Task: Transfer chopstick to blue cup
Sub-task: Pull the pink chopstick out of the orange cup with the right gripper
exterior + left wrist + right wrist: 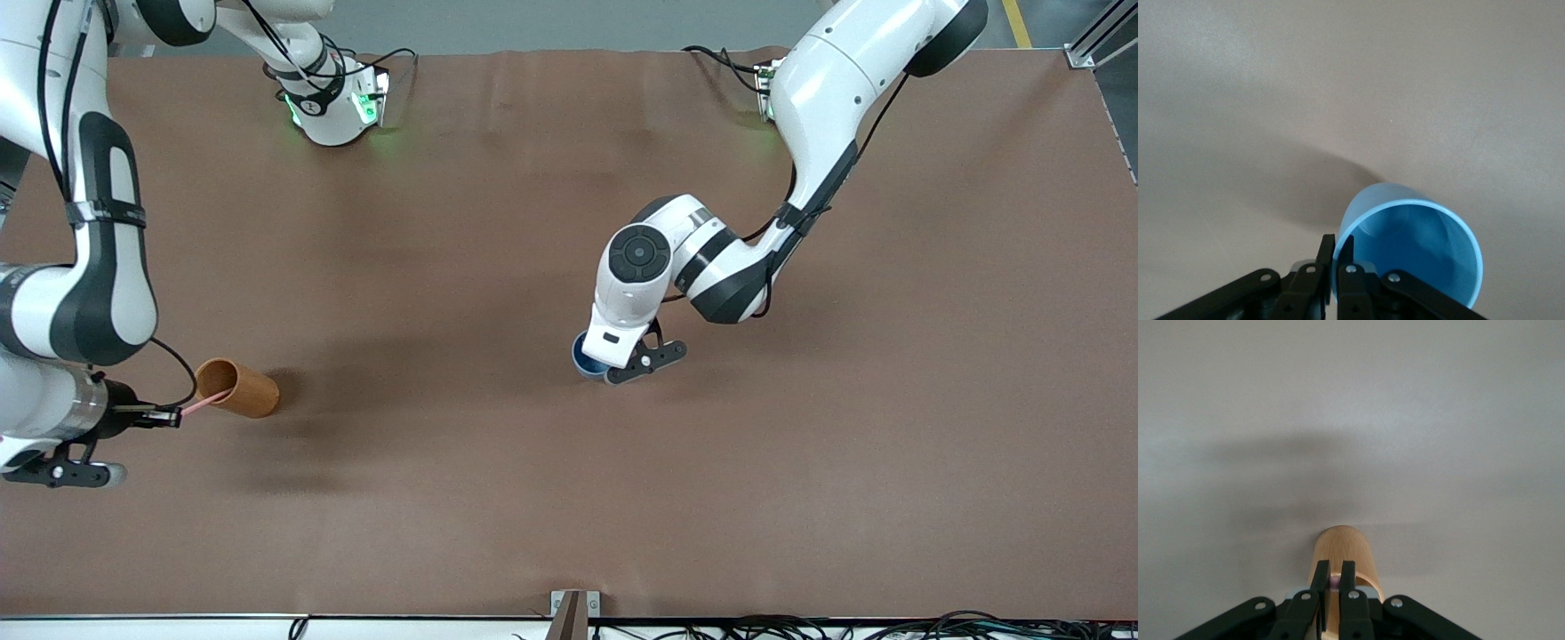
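The right gripper [175,416] is well above the brown surface [569,498] near the edge at the right arm's end, its fingers [1348,577] closed on the upper end of the pink chopstick [199,405]. The chopstick slants from the fingers into the mouth of the brown cup [238,388], which stands just beside the gripper, toward the middle of the surface; its lower end is hidden inside that cup. In the right wrist view only a small pink patch of the chopstick [1336,581] shows between the fingers, with the wooden-looking wall of the brown cup [1341,553] directly under them.

The left gripper [613,373] is near the middle of the surface, well apart from the brown cup. Its fingers [1346,252] are pinched on the rim of the blue cup [582,360], one finger inside the wall and one outside, as the left wrist view shows. The blue cup [1405,247] is upright, and most of it is hidden under the left arm's wrist in the front view.
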You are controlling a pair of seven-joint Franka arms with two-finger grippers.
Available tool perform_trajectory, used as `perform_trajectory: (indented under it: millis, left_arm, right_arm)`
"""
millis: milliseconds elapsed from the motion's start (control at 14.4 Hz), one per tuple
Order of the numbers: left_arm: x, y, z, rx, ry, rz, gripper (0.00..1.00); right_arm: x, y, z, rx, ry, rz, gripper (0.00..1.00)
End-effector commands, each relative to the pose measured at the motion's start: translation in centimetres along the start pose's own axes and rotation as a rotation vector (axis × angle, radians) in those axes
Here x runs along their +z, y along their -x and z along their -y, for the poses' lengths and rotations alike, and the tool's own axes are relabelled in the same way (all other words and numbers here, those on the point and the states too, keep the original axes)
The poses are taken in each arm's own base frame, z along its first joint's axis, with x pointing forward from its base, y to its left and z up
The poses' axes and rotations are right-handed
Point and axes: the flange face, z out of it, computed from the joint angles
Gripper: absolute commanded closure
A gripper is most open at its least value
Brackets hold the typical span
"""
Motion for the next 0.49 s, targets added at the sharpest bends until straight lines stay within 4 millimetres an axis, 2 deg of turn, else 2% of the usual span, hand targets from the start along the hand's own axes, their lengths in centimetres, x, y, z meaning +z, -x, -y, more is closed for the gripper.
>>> perform_trajectory:
  millis: [0, 208, 416]
  left_arm:
    - [-0.4, -0.5, -0.5, -0.012, 0.019, -0.022, 0.99]
    - [-0.2, -0.3, -0.9, -0.015, 0.047, -0.024, 0.96]
    - [0.4, -0.2, -0.8, -0.027, 0.04, -0.025, 0.93]
  right_arm:
    - [-9.3, 3.5, 0.1, 0.005, -0.022, -0.048, 0.98]
    - [-17.1, 6.6, 1.4, -0.017, -0.032, -0.131, 0.98]
    - [-22.1, 9.2, 4.5, -0.066, -0.044, -0.203, 0.98]
